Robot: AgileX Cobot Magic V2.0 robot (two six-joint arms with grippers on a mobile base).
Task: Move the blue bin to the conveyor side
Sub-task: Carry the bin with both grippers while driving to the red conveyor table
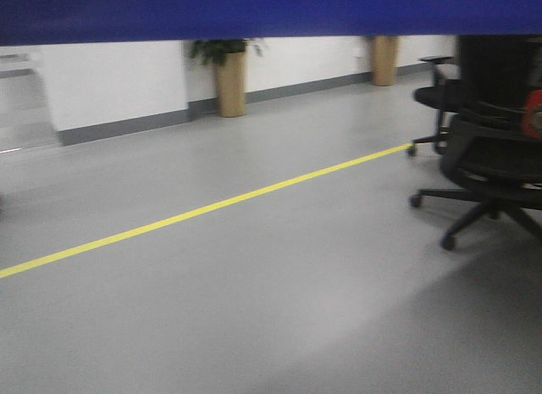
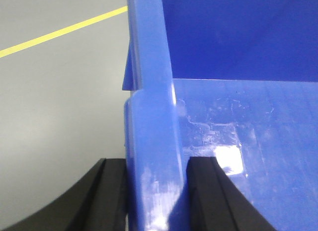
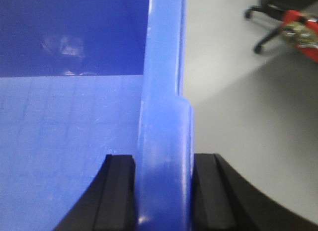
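The blue bin (image 1: 271,11) fills the top strip of the front view as a dark blue band, held above the floor. In the left wrist view my left gripper (image 2: 156,191) is shut on the blue bin (image 2: 154,116) at its thick left rim, one black finger outside, one inside over the glossy floor of the bin. My right gripper (image 3: 164,191) is shut on the right rim of the blue bin (image 3: 164,67) the same way. The bin's inside looks bare. The red end of the conveyor shows at the right edge of the front view.
Grey floor with a yellow line (image 1: 203,212) running diagonally. Black office chairs (image 1: 491,148) stand at the right, one with the red end of the conveyor beside it. Two tan planters (image 1: 230,82) stand against the white back wall.
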